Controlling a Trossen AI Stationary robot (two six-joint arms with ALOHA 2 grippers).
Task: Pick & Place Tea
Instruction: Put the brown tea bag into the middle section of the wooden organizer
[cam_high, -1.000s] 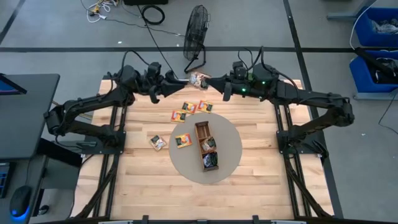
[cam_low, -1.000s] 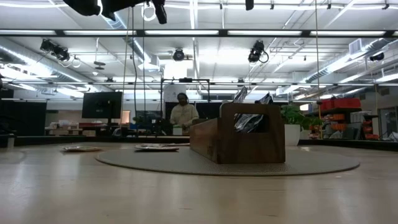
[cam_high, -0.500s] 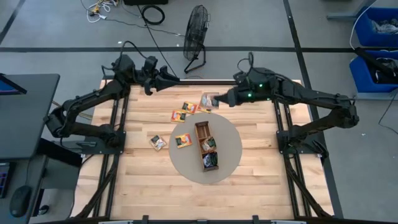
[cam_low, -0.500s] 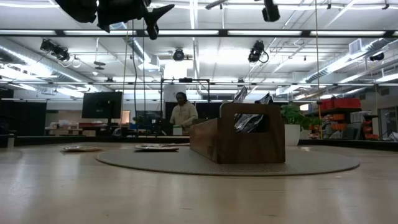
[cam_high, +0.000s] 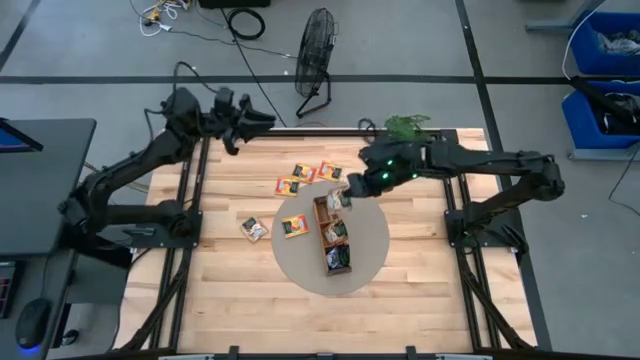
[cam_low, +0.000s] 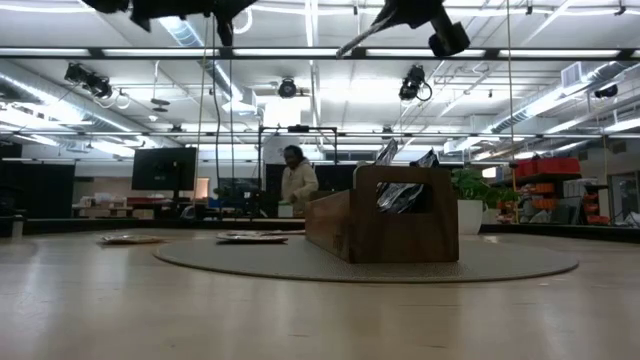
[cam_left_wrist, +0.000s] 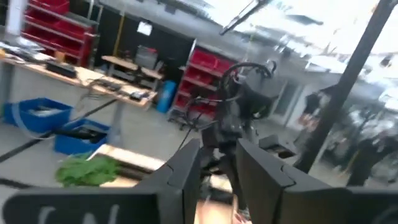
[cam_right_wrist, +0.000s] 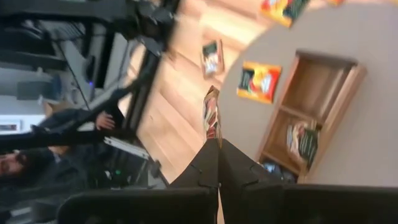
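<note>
My right gripper (cam_high: 348, 192) is shut on a tea sachet (cam_high: 340, 197) and holds it above the far end of the brown wooden tray (cam_high: 316, 215), which stands on the round mat (cam_high: 372, 245). The right wrist view shows this sachet (cam_right_wrist: 211, 115) edge-on, with the tray (cam_right_wrist: 333, 102) below it. Two tray compartments hold sachets (cam_high: 338, 233); the far one shows bare wood. Three sachets (cam_high: 302, 173) lie on the table beyond the mat, one (cam_high: 253, 228) lies left of it and one (cam_high: 295, 226) lies on it. My left gripper (cam_high: 266, 122) hangs open near the far left edge. My right gripper pinches one edge of the sachet (cam_right_wrist: 211, 135) between the free ends of its two fingers. The fingers slant down from the table's right side. The sachet sticks out beyond the fingertips, lifted clear above the tray.
A green potted plant stands at the table's far edge, toward the right. A black fan (cam_high: 318, 45) stands on the floor beyond the table. In the low view a person (cam_low: 293, 180) stands far back in the room. Bare wood lies near and left of the mat.
My right gripper has carried the sachet from the table's far edge toward the near edge and down, tipping and rolling, until it is over the tray's far end. My left gripper has drawn back from the sachet toward the table's far left corner.
</note>
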